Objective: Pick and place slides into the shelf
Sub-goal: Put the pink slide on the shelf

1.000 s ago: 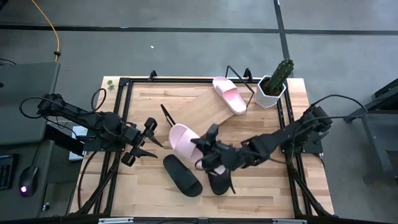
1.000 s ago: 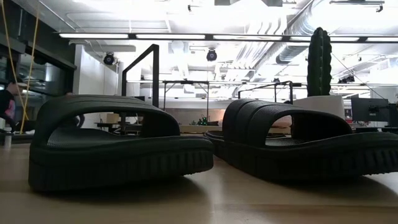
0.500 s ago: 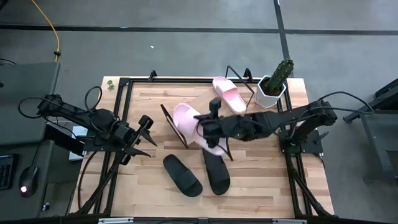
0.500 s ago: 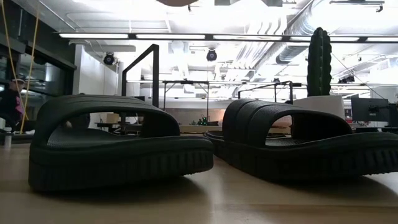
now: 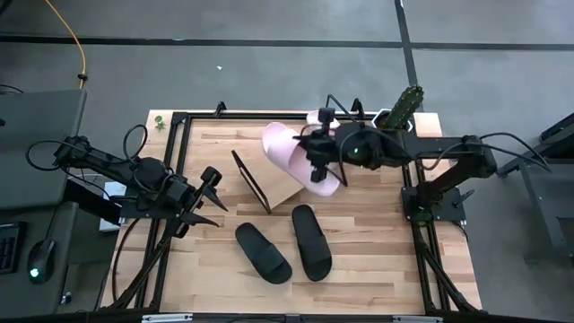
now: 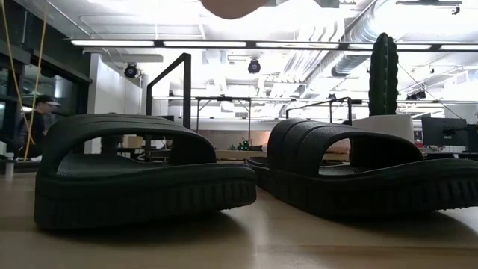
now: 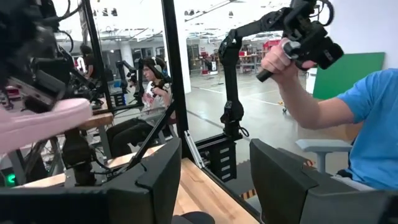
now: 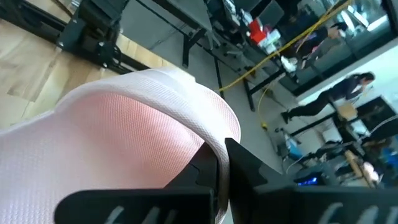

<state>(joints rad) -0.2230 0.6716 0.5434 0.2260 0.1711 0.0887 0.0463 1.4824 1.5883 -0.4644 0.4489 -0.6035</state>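
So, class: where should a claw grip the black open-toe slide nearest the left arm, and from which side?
This black open-toe slide lies sole down. Probably grip its wide arched strap from above: the strap stands clear of the footbed, leaving finger room.

1. Left arm [image 5: 117, 170]: dark, slim jointed links with black cables looping along them.
2. Left end effector [image 5: 208, 199]: two black pointed fingers.
3. Right arm [image 5: 430, 152]: dark links, looping cable, black base bracket.
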